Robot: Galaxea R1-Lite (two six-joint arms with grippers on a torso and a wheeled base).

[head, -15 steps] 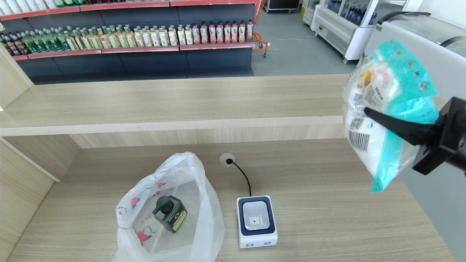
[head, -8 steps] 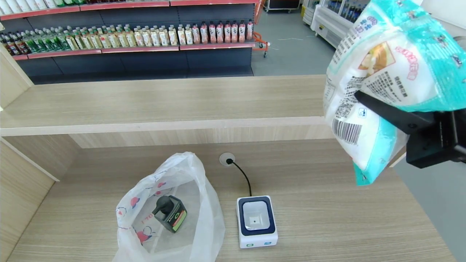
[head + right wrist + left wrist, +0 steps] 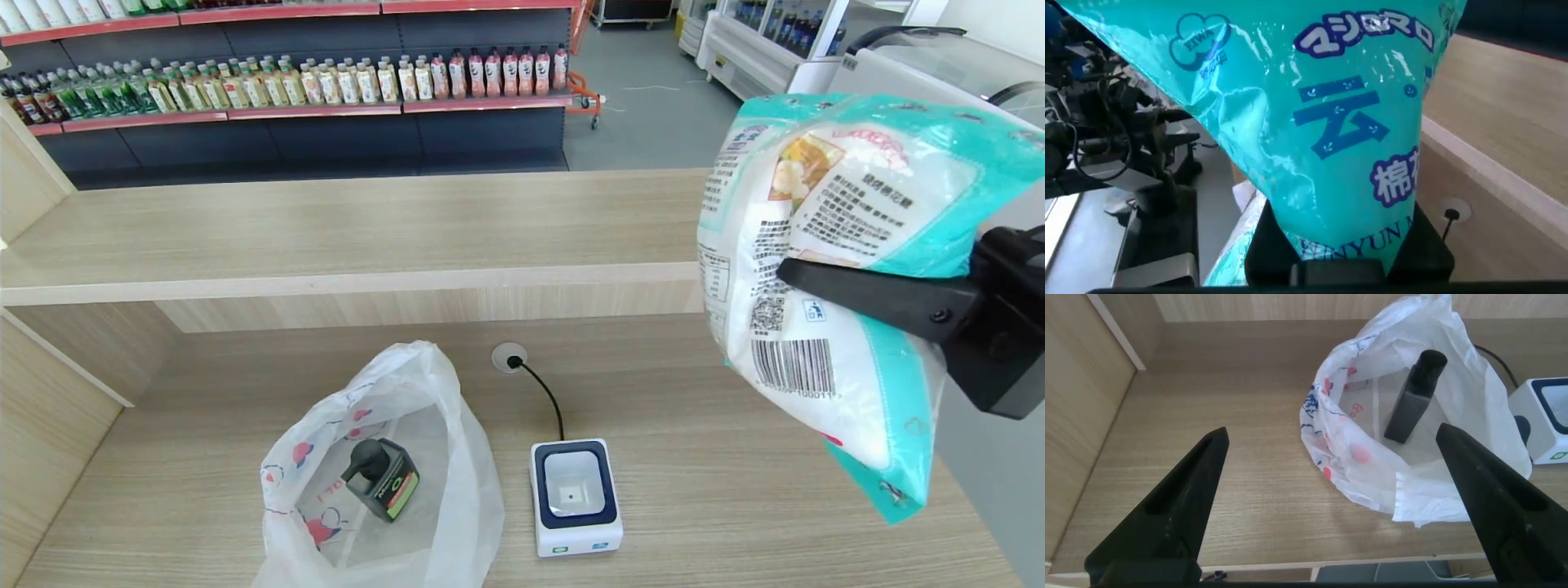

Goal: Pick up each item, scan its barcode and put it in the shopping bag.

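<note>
Pouch: teal-and-white, soft; held in the air, well above and right of the scanner, barcode not turned down toward its window.

Right gripper: clamped across the pouch's middle.

Left gripper: spread wide, empty, on the near side of the bag left of the scanner.

Risks:
- Slack film may slip or sag in the pinch.
- Barcode probably won't read unless turned downward.
- Hanging lower end could knock the scanner.

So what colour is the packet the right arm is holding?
Teal and white packet, clearest in the head view.
</note>
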